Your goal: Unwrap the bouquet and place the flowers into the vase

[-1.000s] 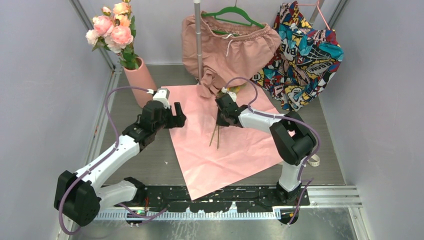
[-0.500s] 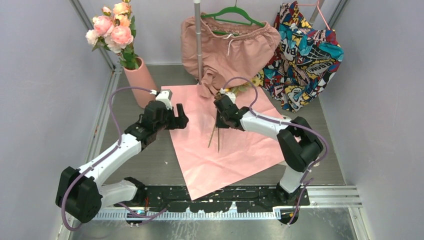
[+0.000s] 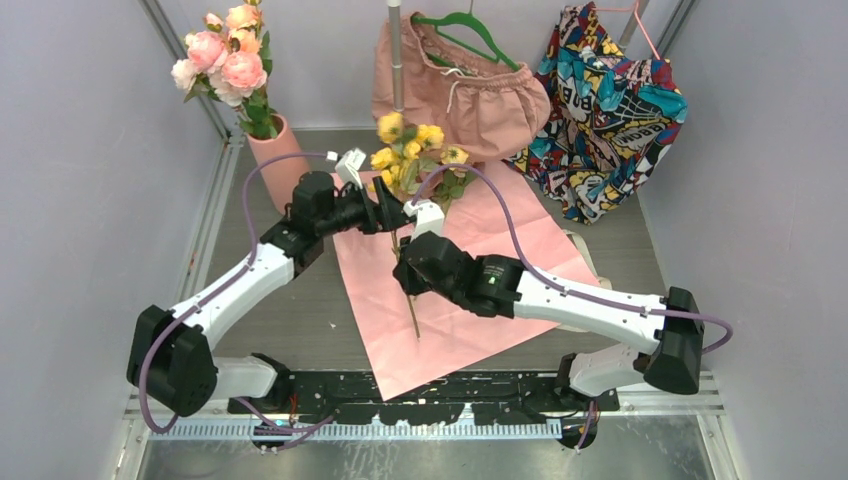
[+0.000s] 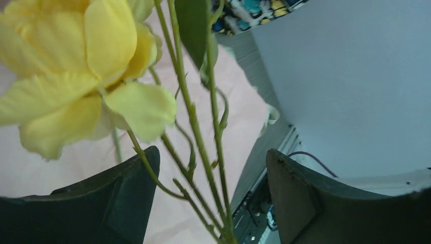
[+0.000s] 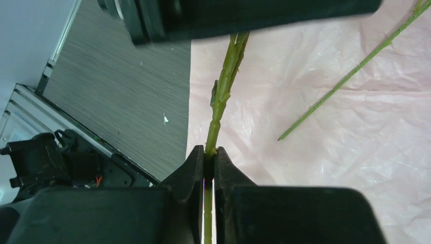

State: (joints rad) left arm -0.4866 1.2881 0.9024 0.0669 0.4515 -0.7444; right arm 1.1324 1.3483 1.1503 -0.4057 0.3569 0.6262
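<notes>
— Fingers on the right [image 5: 195, 170], what do they hold?
— Pinched shut on green stems [image 5: 223, 91]; a lower end shows below them, over the pink paper.
— Left fingers [image 4: 127, 198]?
— Spread wide around thin stems (contact unclear); one yellow bloom is cut off by the frame.
— The flowers [image 3: 428, 135]?
— Yellow, upright over pink paper [image 3: 450, 345], apart from the vase [image 3: 275, 150].

Printed garment [image 3: 612, 100]: bold block lettering is running through its comic-style pattern, in white, blue and red panels. Shapes like a capital "B" are showing here and there, but no whole word is coming through at this size.
Same garment, left wrist view [image 4: 254, 7]: only a thin strip is showing at the top edge, and it is blurring too much for any letter to be read.
Everything else in view: no text, label, brand, number or sign is reading clearly.
</notes>
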